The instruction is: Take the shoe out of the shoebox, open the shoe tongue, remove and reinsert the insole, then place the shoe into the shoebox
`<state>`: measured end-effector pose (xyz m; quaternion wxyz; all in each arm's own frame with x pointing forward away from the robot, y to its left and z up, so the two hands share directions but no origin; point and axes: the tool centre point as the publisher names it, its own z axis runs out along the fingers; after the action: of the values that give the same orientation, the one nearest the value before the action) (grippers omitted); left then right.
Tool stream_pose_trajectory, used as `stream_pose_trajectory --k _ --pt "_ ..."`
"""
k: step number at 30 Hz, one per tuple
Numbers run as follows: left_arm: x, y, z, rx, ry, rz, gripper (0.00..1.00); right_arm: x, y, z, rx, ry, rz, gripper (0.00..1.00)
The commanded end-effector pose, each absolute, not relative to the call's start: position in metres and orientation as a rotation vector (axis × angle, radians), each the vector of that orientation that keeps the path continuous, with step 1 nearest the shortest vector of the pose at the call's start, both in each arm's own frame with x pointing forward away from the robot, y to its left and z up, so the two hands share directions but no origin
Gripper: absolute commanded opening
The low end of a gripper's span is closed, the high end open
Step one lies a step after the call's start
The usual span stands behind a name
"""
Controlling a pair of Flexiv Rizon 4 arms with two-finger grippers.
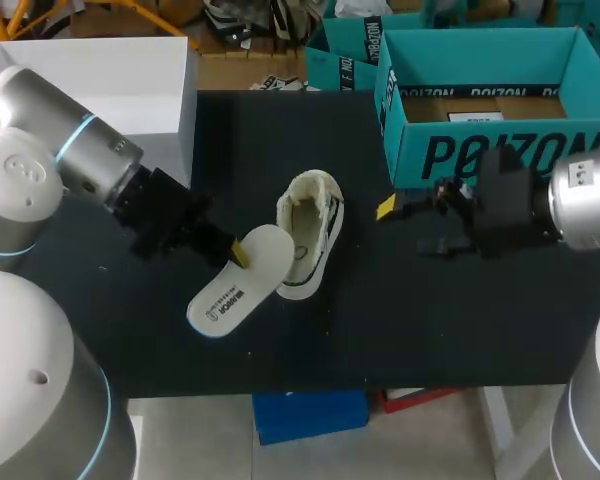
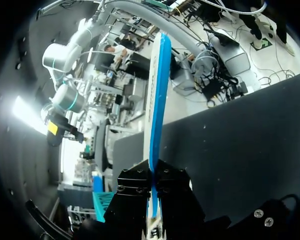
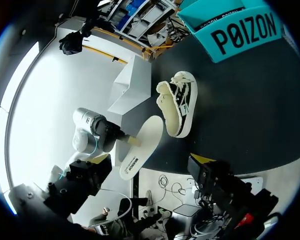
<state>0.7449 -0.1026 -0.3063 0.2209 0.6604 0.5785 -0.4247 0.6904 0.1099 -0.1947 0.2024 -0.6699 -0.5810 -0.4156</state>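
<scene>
Left gripper (image 1: pixel 238 250) is clamped on one end of the white insole (image 1: pixel 230 290), out over the near part of the table (image 1: pixel 400 320). The shoe (image 1: pixel 310 235) stands on its sole right beside it. The right gripper (image 1: pixel 402 226) is spread open with nothing in it, near the shoe. The teal box (image 1: pixel 500 155) sits at the back right.

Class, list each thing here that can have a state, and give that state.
shoe: out of the shoebox, standing on its sole
insole: out of the shoe, held
shoebox: open, no shoe inside
left hand: shut on the insole
right hand: open, empty
</scene>
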Motion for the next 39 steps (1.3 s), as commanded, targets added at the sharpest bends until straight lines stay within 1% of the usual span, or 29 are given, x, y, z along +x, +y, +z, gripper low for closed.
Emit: stream_pose_trajectory --k 1,17,39 --pt "0.75 -0.107 -0.305 1.871 1.602 -1.183 0.0 0.684 0.107 -0.191 -1.88 -1.622 -1.162 1.0" --pt "0.752 -0.115 -0.321 1.973 1.698 -1.185 0.0 0.684 0.107 -0.191 -1.88 -1.622 -1.162 1.0" --pt "0.788 -0.142 -0.345 1.981 1.746 -1.153 0.0 0.684 0.107 -0.191 -1.88 -1.622 -1.162 1.0"
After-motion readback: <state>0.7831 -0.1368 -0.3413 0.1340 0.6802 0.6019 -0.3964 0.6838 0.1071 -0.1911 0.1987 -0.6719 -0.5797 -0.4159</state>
